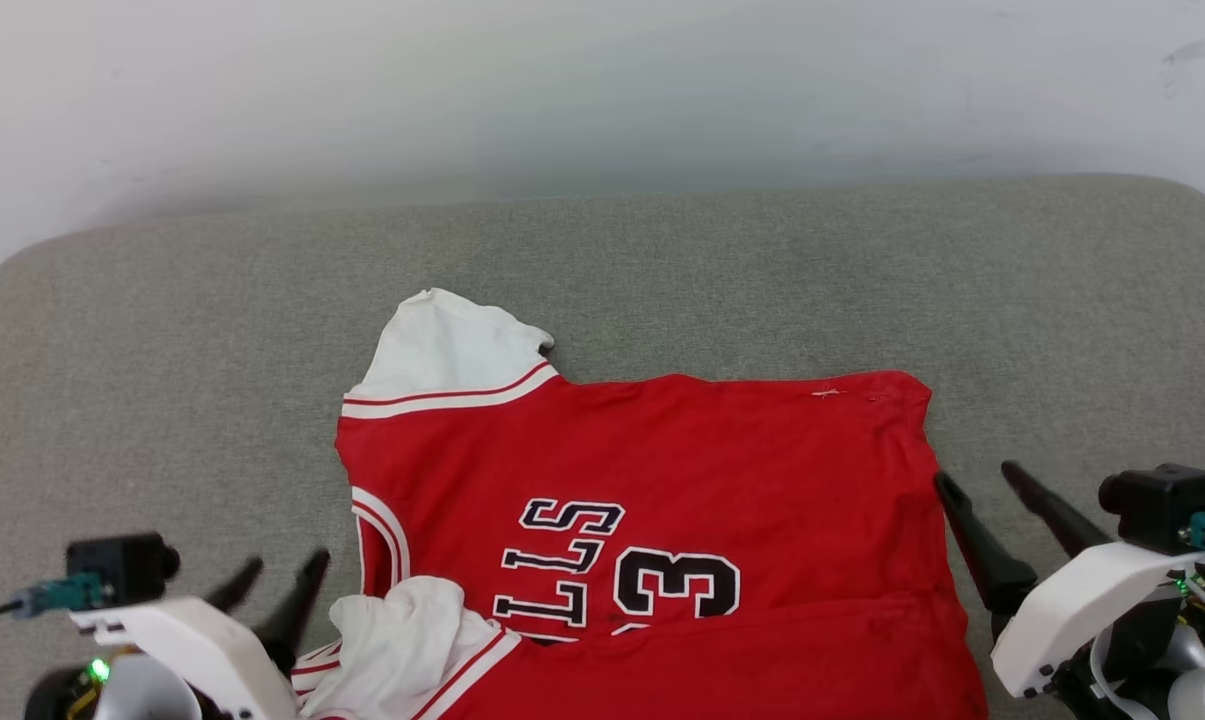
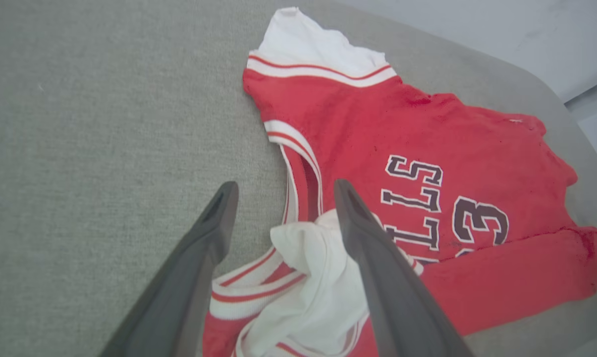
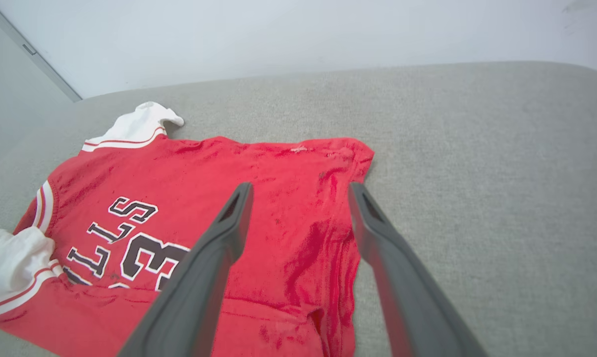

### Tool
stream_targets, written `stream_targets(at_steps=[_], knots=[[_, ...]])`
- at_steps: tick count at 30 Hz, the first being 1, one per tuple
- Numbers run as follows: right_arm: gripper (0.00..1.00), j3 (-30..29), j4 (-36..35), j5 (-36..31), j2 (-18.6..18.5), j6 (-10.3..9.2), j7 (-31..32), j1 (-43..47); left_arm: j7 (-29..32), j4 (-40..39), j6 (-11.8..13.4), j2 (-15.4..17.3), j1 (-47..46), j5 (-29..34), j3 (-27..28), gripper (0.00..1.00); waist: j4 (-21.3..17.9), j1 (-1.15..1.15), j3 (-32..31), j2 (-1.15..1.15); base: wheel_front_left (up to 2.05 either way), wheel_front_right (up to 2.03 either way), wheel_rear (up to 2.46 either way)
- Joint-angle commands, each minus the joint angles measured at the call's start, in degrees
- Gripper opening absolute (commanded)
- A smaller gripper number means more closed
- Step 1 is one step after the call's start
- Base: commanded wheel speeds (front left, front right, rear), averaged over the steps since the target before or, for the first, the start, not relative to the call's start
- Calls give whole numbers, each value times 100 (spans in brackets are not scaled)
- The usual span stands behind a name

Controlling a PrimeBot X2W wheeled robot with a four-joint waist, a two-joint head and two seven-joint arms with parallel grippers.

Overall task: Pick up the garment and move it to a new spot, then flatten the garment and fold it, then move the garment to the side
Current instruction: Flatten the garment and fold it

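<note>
The garment [image 1: 722,480], a red jersey with white sleeves and black lettering, lies on the grey cushion, its near edge folded over the front. One white sleeve points away at the far left; the other is bunched at the near left. My left gripper [image 1: 280,578] hangs open just left of the bunched sleeve, holding nothing. In the left wrist view my left gripper [image 2: 282,194] is above the garment [image 2: 427,148] at its collar side. My right gripper [image 1: 980,480] is open by the garment's right edge. In the right wrist view my right gripper [image 3: 300,193] spreads over the garment [image 3: 189,198] at that edge.
The grey cushion [image 1: 162,380] stretches wide to the left, right and far side of the jersey. A pale wall [image 1: 602,90] rises behind its rounded far edge.
</note>
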Motion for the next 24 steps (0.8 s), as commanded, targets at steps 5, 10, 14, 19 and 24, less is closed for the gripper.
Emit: stream_targets(at_steps=[5,10,14,19,24], knots=[[100,-145,-157,-536,178,0,-768,-209,-854,-182,252,-97,-451,639,196,100,-109,0,75,0,0,0,0],[100,-316,-435,-861,373,0,-1124,-433,-1430,-215,378,-220,-927,1016,311,100,-217,0,399,0,0,0,0],[100,-419,-671,-1012,527,0,-1202,-667,-1530,-102,324,-245,-1449,1099,352,100,-341,0,861,0,0,0,0],[100,-426,-915,-1073,689,0,-1247,-869,-1413,158,170,-174,-2133,1055,380,100,-500,0,1393,0,0,0,0],[100,-371,-959,-1110,853,-1,-1322,-1033,-945,740,-214,60,-3032,822,409,100,-767,0,1811,0,0,0,0]])
